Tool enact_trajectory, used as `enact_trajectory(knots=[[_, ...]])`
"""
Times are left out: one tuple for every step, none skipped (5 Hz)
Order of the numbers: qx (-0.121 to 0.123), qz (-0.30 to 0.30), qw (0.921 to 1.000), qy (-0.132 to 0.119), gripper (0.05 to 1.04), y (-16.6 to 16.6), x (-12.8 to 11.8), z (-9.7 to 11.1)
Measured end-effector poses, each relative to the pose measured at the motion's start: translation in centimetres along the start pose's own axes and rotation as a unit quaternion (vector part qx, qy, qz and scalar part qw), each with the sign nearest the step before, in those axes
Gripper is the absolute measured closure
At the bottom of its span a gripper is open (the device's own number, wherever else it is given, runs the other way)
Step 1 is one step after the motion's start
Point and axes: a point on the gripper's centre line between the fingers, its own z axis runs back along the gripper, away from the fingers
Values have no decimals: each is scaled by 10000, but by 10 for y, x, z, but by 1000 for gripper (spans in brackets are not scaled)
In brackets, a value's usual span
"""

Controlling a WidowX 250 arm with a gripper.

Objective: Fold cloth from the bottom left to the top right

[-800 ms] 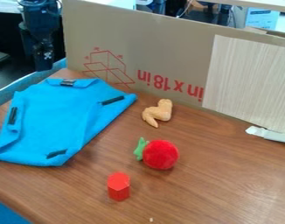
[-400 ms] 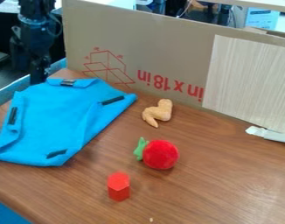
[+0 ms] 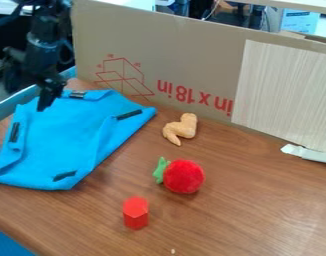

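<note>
My black gripper (image 3: 45, 100) hangs at the upper left in the camera view, over the far left part of the blue cloth (image 3: 62, 137). Whether it touches the fabric I cannot tell. The cloth lies on the left side of the wooden table, its edges partly turned in, with black patches near its edges and one at its far corner.
Right of the cloth are a tan chicken wing toy (image 3: 181, 128), a plush red tomato (image 3: 183, 176) with green leaves and a red hexagonal block (image 3: 135, 213). A cardboard wall (image 3: 186, 60) stands along the back, with a white object (image 3: 308, 153) before it at the right.
The arm has come forward and lower from the upper left edge, so its gripper is now over the cloth's far part. The cloth and toys have stayed put.
</note>
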Motion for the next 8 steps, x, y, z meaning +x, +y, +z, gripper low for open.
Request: enact_trajectory(knots=[[-876, 1123, 9889, 427, 84, 8, -5, -23], [-1480, 1277, 9807, 50, 84, -1, -2, -39], [-1635, 1487, 9747, -342, 84, 15, -7, -42], [-1570, 1345, 9773, -460, 84, 16, -10, -48], [-1624, 1346, 9762, -502, 84, 15, -9, -48], [-1843, 1476, 9706, -467, 84, 18, -6, -53], [-1792, 1589, 9702, -378, 84, 22, -6, -60], [-1754, 1651, 9701, -292, 84, 22, -5, -65]])
